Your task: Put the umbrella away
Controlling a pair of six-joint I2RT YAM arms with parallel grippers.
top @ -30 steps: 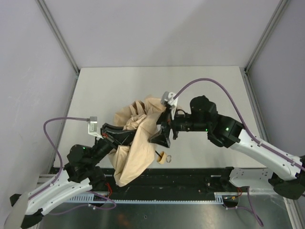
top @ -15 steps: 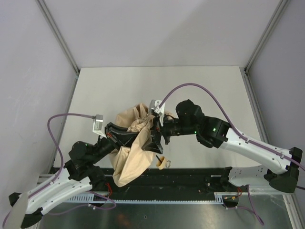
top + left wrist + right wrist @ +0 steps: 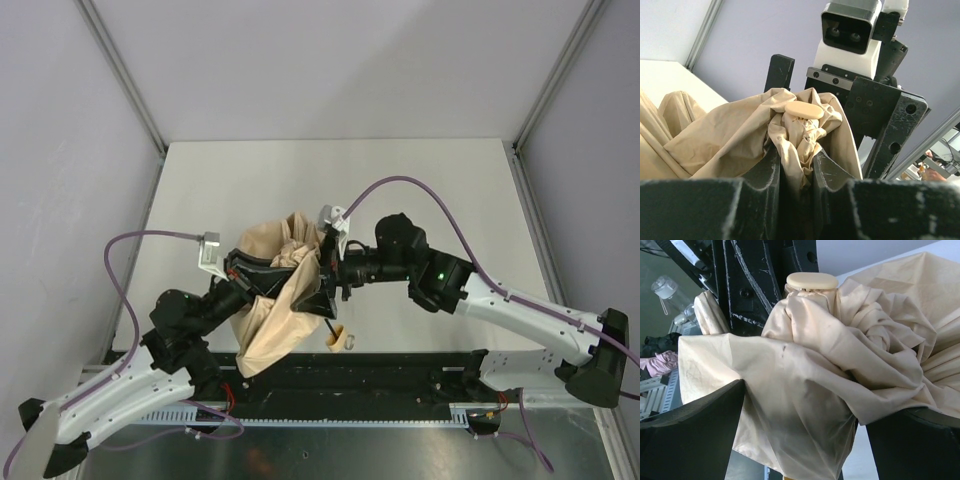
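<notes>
Over the table (image 3: 420, 180), left fingers (image 3: 832, 172) pinching umbrella (image 3: 270, 320), right fingers (image 3: 695, 420) spread wide, drawn closer.

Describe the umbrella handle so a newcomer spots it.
Above the pale table, find the beige umbrella bunched near the front edge. From its near edge a thin black shaft sticks out, ending in the handle: the only pale wooden knob.

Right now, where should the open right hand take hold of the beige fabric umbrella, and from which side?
Probably the loose folds of the beige fabric umbrella just below its pale cap, closing from the right, opposite the left hand, which pinches the neck there. The right hand straddles that bunch, open.
</notes>
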